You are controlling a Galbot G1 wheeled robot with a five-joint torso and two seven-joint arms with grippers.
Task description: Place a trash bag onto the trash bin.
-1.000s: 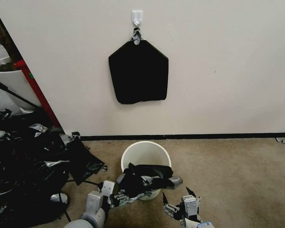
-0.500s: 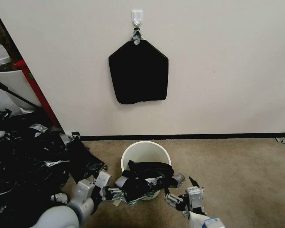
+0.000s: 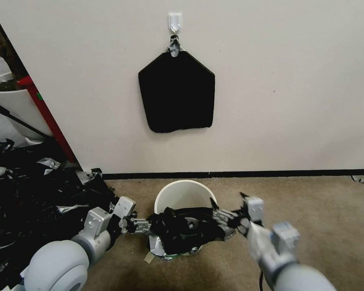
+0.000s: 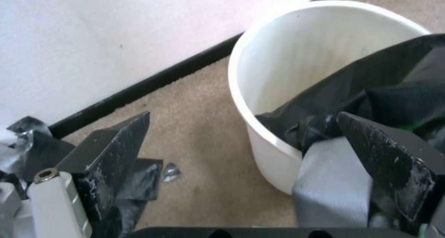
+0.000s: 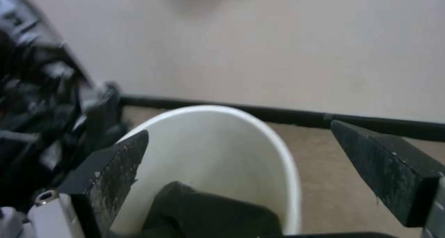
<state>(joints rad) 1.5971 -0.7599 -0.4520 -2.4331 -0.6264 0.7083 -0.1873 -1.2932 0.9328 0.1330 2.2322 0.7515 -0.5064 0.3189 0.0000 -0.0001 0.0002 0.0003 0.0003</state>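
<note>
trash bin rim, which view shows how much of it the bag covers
The head view: the whole trash bin shows, with the trash bag draped over its near rim and the far rim bare. The left wrist view shows one side's rim and the bag inside; the right wrist view shows the far rim.

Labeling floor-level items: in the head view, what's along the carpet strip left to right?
Heap of black plastic → left gripper → trash bag, draped over the near rim of the trash bin → right gripper → bare carpet.
</note>
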